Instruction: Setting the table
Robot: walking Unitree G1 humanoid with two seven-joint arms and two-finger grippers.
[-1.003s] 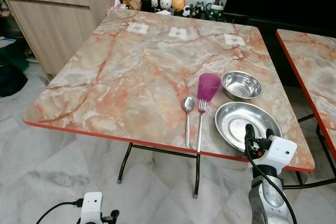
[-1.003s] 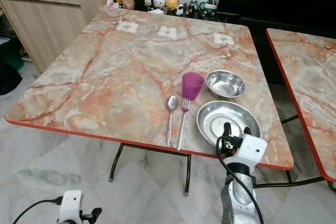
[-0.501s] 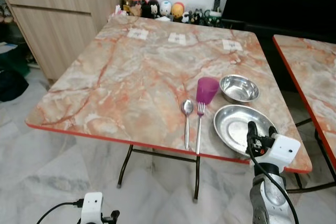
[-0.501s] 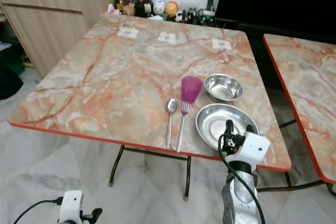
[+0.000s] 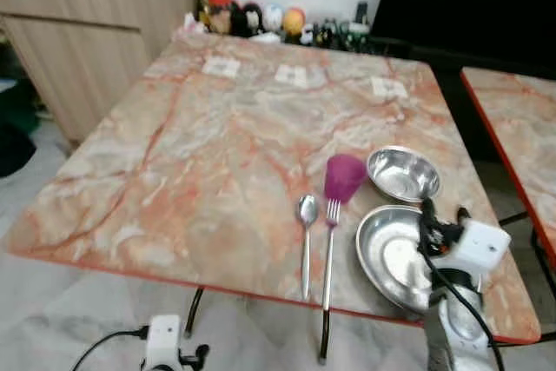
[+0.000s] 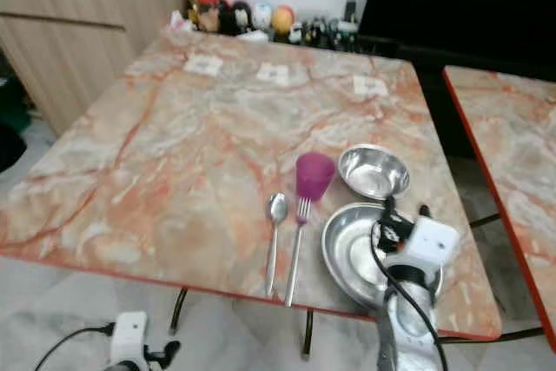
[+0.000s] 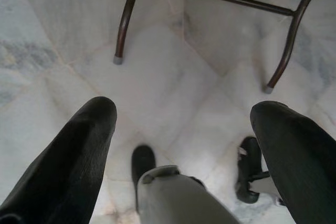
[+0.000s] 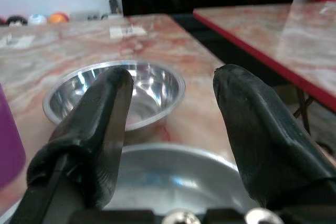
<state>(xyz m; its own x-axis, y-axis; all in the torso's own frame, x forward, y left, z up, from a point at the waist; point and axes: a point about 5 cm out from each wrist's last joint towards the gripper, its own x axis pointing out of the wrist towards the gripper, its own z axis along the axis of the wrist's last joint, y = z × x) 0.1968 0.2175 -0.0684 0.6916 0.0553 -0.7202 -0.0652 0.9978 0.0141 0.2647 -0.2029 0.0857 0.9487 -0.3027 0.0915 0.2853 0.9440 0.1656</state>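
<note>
On the marble table (image 5: 200,154) a spoon (image 5: 306,219) and a fork (image 5: 330,232) lie side by side. A purple cup (image 5: 343,177) stands just behind the fork. To their right sit a steel plate (image 5: 382,254) and, behind it, a small steel bowl (image 5: 402,173). My right gripper (image 5: 443,210) hovers open over the plate's right part, pointing at the bowl (image 8: 142,85), with nothing between its fingers (image 8: 105,114). My left gripper (image 7: 184,108) hangs open above the floor, below the table's front edge.
A second marble table (image 5: 521,119) stands close on the right with a narrow gap between. Figurines and jars (image 5: 261,19) line the far edge, with paper cards (image 5: 294,76) in front. A wooden cabinet (image 5: 78,32) stands at the left. Table legs (image 7: 126,19) rise from the tiled floor.
The camera has come closer to the table. My right gripper has moved forward from the plate's near rim to above the plate, toward the bowl. The left arm hangs as before.
</note>
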